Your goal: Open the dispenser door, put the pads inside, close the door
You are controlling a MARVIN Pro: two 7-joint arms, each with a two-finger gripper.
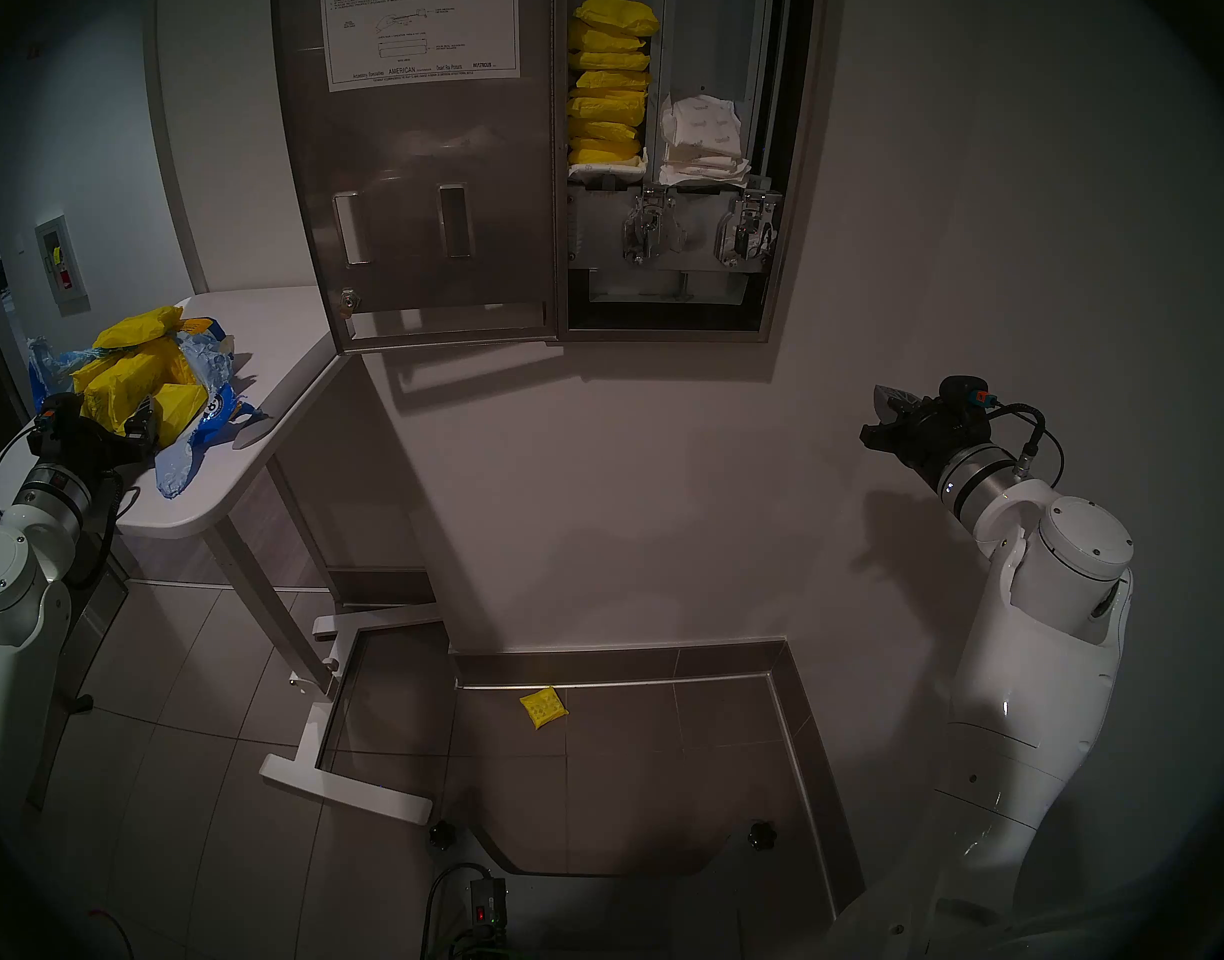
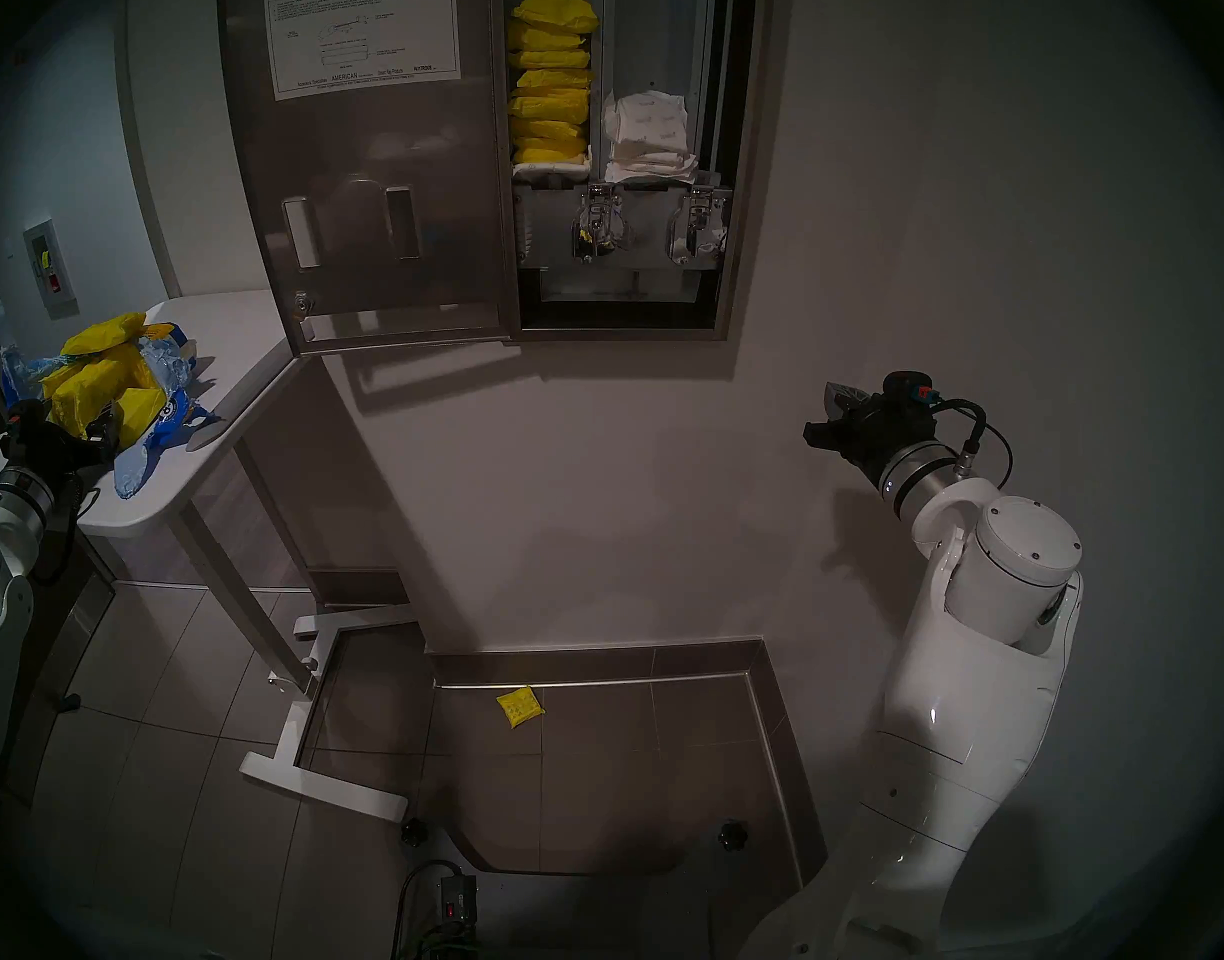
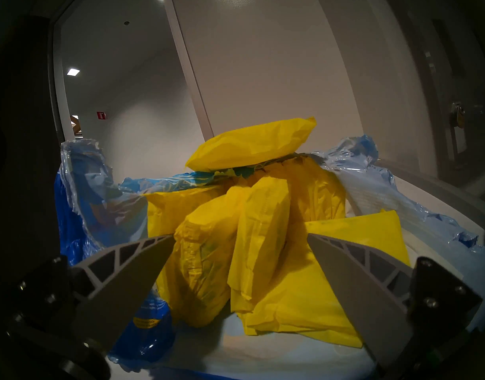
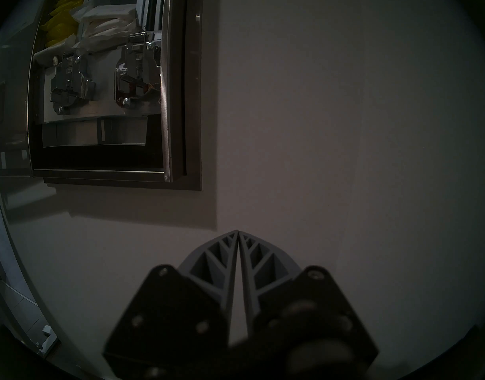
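With the door (image 1: 415, 176) swung open and yellow pads (image 1: 608, 86) stacked in the dispenser's (image 1: 789, 176) left chute, more pads (image 3: 236, 234) wait on the desk (image 1: 277, 356) before the left gripper's (image 3: 240, 241) parted jaws, seemingly untouched, while the right gripper's (image 4: 238, 232) jaws are together, empty.

In front of my left gripper (image 3: 240, 239) the pads (image 3: 208, 264) have thin, crinkled yellow plastic wrappers, lying in a glossy torn blue-and-clear bag (image 3: 98, 201). My fingers (image 3: 131, 272) are matt grey ribbed plastic. The dispenser door (image 1: 415, 176) is brushed steel with a paper sheet (image 1: 419, 23); the lever mechanisms (image 4: 71, 83) are shiny metal.
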